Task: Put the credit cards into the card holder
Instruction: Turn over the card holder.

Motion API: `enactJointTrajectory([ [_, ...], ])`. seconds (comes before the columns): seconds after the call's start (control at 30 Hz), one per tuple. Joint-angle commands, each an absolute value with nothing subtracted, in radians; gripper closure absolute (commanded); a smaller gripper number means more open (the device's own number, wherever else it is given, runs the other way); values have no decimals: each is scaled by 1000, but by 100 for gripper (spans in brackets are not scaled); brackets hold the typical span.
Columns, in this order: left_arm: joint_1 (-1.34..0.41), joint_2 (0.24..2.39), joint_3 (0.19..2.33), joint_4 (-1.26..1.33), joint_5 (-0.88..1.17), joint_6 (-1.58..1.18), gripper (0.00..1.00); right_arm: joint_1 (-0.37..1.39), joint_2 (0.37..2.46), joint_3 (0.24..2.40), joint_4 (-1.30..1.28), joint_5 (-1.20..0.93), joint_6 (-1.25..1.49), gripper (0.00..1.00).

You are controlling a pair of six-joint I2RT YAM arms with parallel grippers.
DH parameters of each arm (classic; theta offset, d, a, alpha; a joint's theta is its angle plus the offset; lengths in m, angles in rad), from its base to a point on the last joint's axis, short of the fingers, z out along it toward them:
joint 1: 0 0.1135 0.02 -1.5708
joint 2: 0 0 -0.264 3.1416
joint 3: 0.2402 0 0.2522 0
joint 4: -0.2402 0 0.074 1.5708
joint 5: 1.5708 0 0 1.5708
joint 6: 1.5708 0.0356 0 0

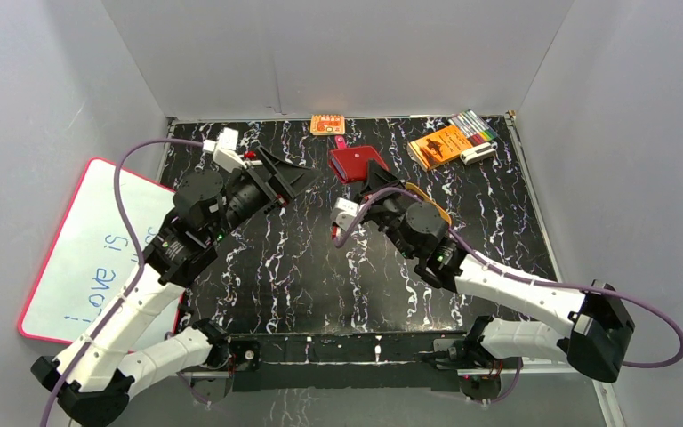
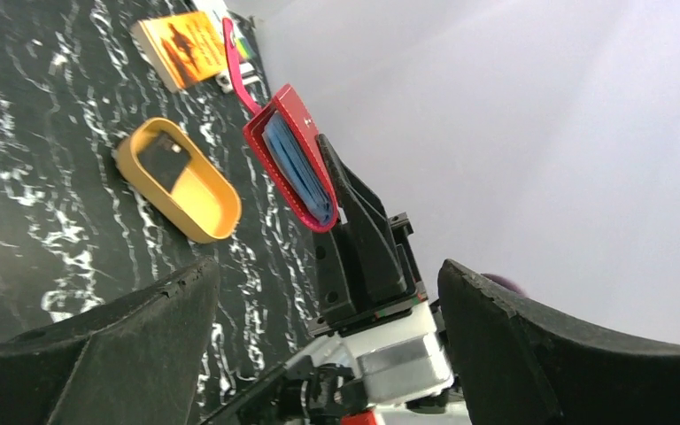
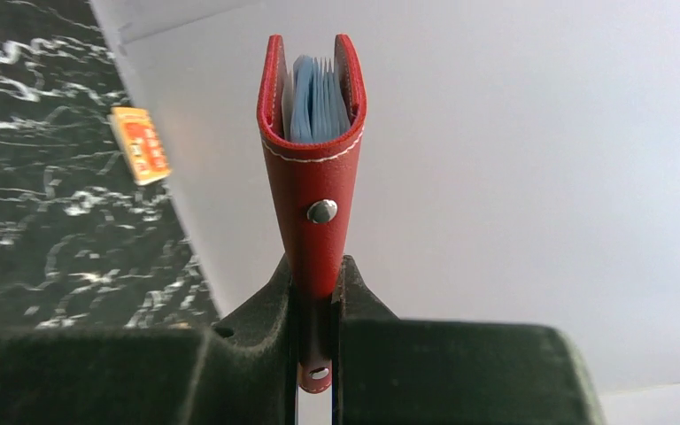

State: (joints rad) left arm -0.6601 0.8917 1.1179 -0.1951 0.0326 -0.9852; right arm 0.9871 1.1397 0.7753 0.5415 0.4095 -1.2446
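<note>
Above the mat, card holder clamped in right gripper; left gripper nearby, spread wide.

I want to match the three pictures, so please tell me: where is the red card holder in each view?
Top external: the card holder is upper middle, left of the orange booklet.
Left wrist: upper middle, blue sleeves showing, right of the tan oval tray.
Right wrist: centre, upright, snap stud facing the camera.
Shared landmark: the right end effector, shut on it, shows in all three.
</note>
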Motion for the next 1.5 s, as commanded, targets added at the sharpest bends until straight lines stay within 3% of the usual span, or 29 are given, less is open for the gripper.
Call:
enactJointTrajectory([
  [0.0,-657,917,1109,-96,153,-1077,9,1001,1079,768,779,373,-1496,100],
  [0.57,-667,1038,1160,-10,163,-1178,8,1060,1074,770,814,376,-1586,100],
  [0.67,-667,1065,1168,-9,160,-1181,12,1075,1082,774,833,381,-1597,100],
  [1.1,-688,1117,1159,72,203,-1220,51,1102,1072,775,821,393,-1615,100],
  [1.2,-694,1128,1158,92,224,-1220,67,1104,1071,770,818,395,-1613,100],
  [1.33,-695,1123,1138,108,226,-1220,100,1108,1064,772,805,409,-1588,100],
  [1.37,-696,1117,1129,109,221,-1221,100,1109,1061,772,797,415,-1578,95],
  [1.47,-696,1094,1103,113,194,-1216,100,1122,1049,793,694,458,-1505,47],
])
